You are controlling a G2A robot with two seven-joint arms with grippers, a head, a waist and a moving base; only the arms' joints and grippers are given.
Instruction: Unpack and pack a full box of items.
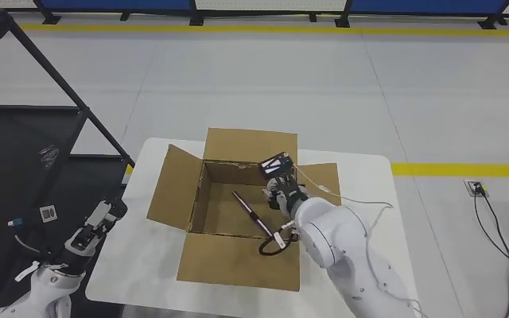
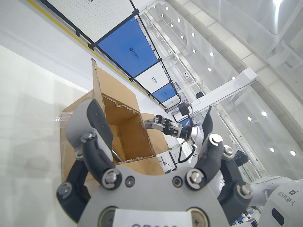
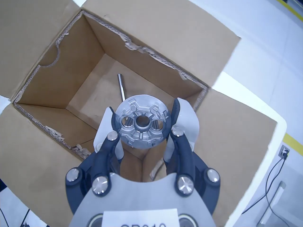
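Grey metal hub [image 3: 142, 125] clamped by fingers [image 3: 177, 113] of my right gripper [image 3: 144, 116] over the open cardboard box [image 3: 165, 24]; left gripper [image 2: 151, 111] fingers [image 2: 99, 124] apart.

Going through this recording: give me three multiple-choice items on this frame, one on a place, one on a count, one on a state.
1. Where is the metal disc?
A. on the floor
B. in the right gripper, over the open box
C. lying on a box flap

2. How many box flaps are folded outward?
A. two
B. three
C. four

3. The left gripper is:
A. open and empty
B. shut on a flap
C. shut on the disc

Answers: B, the fingers clamp the disc's rim over the box mouth. C, one flap lies out on each side. A, its fingers stand apart with nothing between.
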